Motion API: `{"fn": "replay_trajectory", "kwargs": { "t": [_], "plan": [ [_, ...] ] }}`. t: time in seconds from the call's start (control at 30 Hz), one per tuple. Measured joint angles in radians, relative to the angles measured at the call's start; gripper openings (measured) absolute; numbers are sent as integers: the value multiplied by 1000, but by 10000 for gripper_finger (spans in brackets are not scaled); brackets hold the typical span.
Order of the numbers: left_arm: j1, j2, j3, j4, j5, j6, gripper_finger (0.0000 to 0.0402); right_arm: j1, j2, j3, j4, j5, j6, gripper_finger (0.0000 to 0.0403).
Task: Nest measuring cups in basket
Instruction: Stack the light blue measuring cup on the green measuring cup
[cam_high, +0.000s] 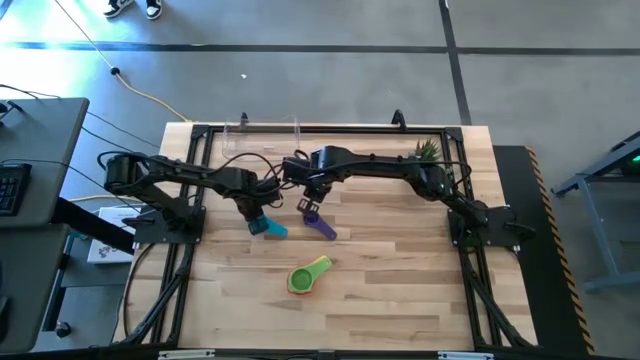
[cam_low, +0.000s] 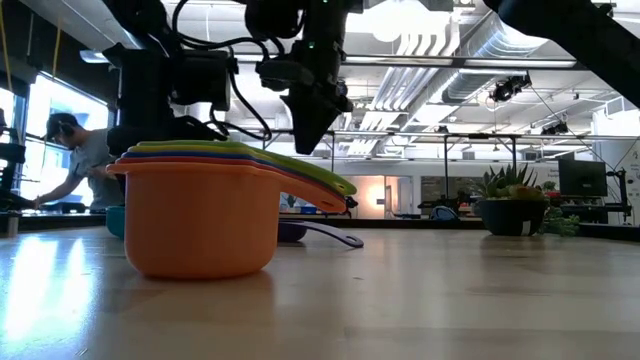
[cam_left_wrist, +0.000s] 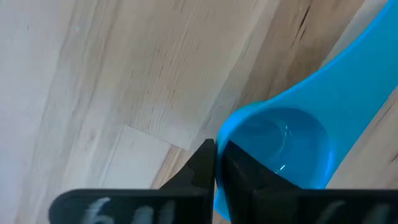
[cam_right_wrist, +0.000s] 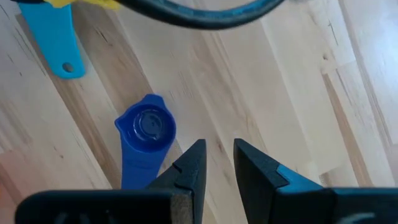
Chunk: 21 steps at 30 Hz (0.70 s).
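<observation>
A teal measuring cup (cam_high: 270, 229) lies on the table left of centre; my left gripper (cam_high: 254, 214) is shut on it, pointing down. A small blue cup (cam_right_wrist: 146, 127) lies open side up beside it, its handle (cam_right_wrist: 134, 171) flat on the wood. My right gripper (cam_right_wrist: 217, 163) hovers open just above and beside this blue cup (cam_high: 318, 224), touching nothing. Nearer the near edge stands a nested stack (cam_high: 308, 276) with an orange cup (cam_low: 200, 225) outermost and a green one (cam_low: 300, 170) on top. The clear basket (cam_high: 264, 127) stands at the far edge. My left gripper (cam_left_wrist: 214, 171) pinches the teal cup's bowl wall at its rim (cam_left_wrist: 222, 134), one finger inside the bowl and one outside. It comes from above, pointing down. The handle (cam_left_wrist: 367, 68) runs away from the fingers, and the cup seems to rest on the table.
A small potted plant (cam_high: 428, 150) stands at the far right corner. Black frame rails (cam_high: 330, 130) run around the table. A person (cam_low: 75, 165) works in the room beyond. Bare wood (cam_high: 400, 290) lies toward the near right.
</observation>
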Motion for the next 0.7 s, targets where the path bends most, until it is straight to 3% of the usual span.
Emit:
{"fn": "replay_trajectory", "kwargs": {
  "t": [0.1, 0.3, 0.7],
  "plan": [
    [0, 0, 0, 1, 6, -57, 10, 1, 0, 0, -14, 0, 14, 73],
    [-12, 0, 0, 1, 113, -228, 5, 1, -4, 0, -71, 3, 71, 73],
    [-128, -19, 1, 7, 170, -373, 3, 14, -113, 0, -151, 147, 163, 73]
  ]
}}
